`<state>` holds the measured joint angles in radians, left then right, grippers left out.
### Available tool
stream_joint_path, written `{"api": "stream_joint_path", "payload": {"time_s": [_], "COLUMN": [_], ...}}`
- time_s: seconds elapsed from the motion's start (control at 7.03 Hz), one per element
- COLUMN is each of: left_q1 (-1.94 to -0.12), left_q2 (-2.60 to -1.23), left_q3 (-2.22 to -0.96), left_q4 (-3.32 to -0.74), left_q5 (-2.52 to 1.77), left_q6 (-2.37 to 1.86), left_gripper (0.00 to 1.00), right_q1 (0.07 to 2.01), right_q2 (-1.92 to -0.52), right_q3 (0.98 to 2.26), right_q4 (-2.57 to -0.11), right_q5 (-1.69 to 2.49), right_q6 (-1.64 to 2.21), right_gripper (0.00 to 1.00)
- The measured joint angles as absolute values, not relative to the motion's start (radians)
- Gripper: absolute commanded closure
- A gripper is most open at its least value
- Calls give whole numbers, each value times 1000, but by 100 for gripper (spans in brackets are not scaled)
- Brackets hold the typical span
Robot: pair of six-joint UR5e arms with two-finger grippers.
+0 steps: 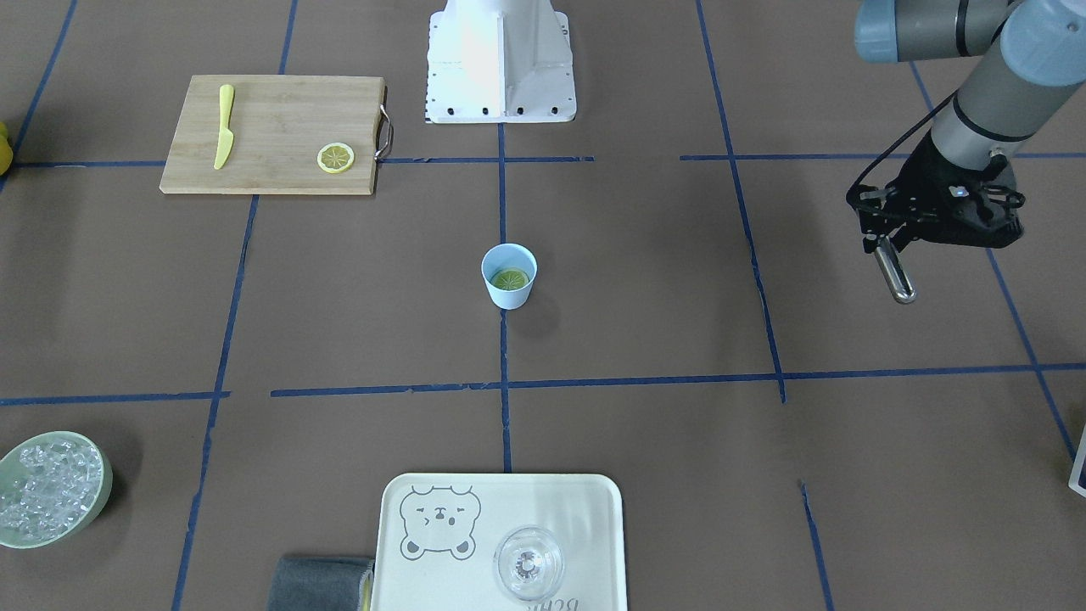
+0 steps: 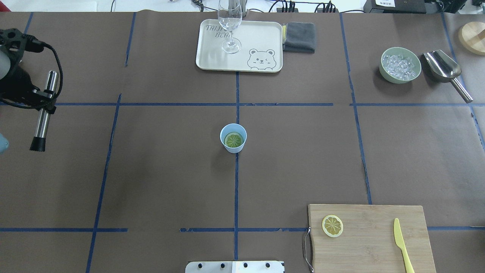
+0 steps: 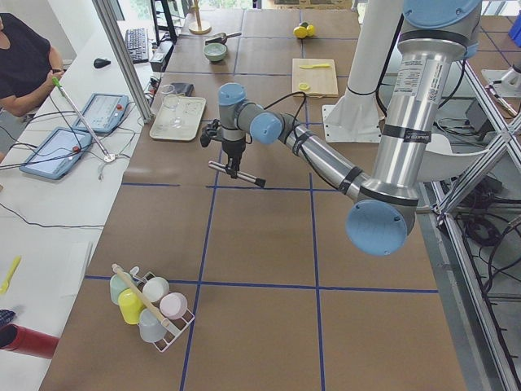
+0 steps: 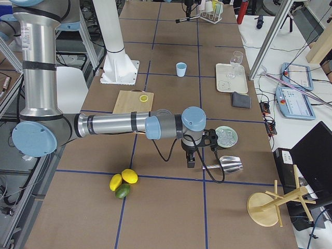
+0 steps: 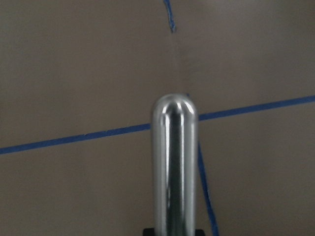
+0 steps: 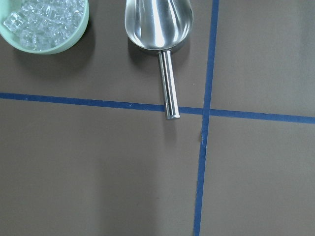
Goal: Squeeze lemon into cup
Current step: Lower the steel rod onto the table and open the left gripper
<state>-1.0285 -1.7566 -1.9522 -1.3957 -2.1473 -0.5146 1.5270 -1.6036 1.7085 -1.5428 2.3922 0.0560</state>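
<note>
Nearest the robot base we see the cutting board (image 2: 371,242) w/ a second slice (image 2: 332,226) and yellow knife (image 2: 402,244) on it; mid-table (image 2: 151,170) the cup (image 2: 234,149) stands upright w/ the lemon (image 2: 233,140) lying flat inside, at its bottom. Off at the table's left side, well apart from the cup, the left gripper (image 2: 42,104) has its fingers clamped on a steel rod (image 2: 39,125) w/ black tip. Farther out the right gripper (image 4: 190,165) hangs near the scoop (image 4: 228,165) and ice bowl (image 4: 226,136), fingers' state we can't tell, and the tray (image 2: 212,57) w/ glass (image 2: 230,22) sits at the far edge.
</note>
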Motion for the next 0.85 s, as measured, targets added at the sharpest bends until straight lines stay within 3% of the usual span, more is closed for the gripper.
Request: {"api": "stream_joint_path", "payload": {"time_s": [0.28, 0.85], "left_q1": [-1026, -1018], "left_q2": [-1762, -1769], "left_q3": [-1848, -1681], "left_q4": [-1281, -1342], "left_q5": [-2192, -2293], "left_q6": [-485, -480], "left_gripper": [100, 100], "right_q1": [1529, 1530], "right_q2": [-1604, -1603], "right_q3": [1713, 1735], "right_q4": [-1538, -1536], "right_q5": [2394, 2395], "right_q6": [56, 56], "right_gripper": [0, 0]}}
